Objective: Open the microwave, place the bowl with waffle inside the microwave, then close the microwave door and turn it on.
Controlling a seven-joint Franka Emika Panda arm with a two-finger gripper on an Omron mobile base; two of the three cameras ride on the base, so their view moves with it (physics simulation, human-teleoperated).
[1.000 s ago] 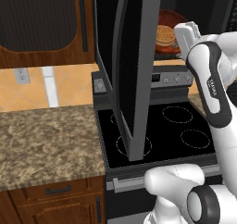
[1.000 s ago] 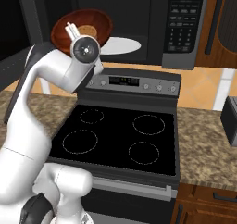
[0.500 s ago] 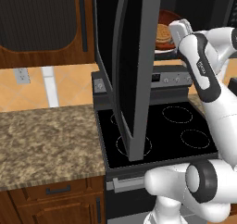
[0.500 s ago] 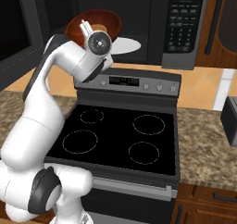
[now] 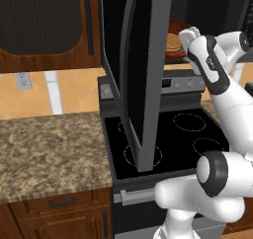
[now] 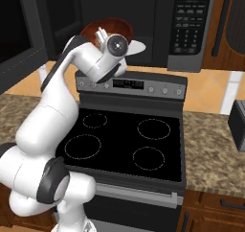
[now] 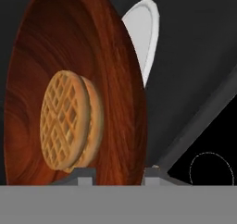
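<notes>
The gripper [image 7: 119, 172] grasps the bowl [image 7: 111, 56] by its rim: in the hand view one dark fingertip sits inside the rim and the other outside it, with the reddish-brown wall between them. The waffle [image 7: 67, 121] lies in the bowl's hollow, just past the inner fingertip. It looks like two tan rounds stacked, though the angle makes that hard to settle.

Beyond the bowl, on the far side from the fingertips, the white turntable [image 7: 144, 38] shows against the dark inside of the microwave [image 6: 143, 15]. The bowl is held at the mouth of that cavity, above the turntable's near edge; whether it touches the plate cannot be told.

From the left base view the bowl [image 5: 177, 33] and waffle [image 5: 173, 41] sit just ahead of the white hand, up at the level of the cavity. The microwave door [image 5: 143, 80] stands swung wide open to the left of the gripper, its edge turned toward the camera and hanging over the stove [image 5: 168, 134].

In the right base view the bowl [image 6: 103, 29] peeks over the wrist, and the turntable [image 6: 136, 46] juts out to the right of it. The button panel [image 6: 191, 25] is further right of the gripper, and the stove [image 6: 129, 145] lies below it.
</notes>
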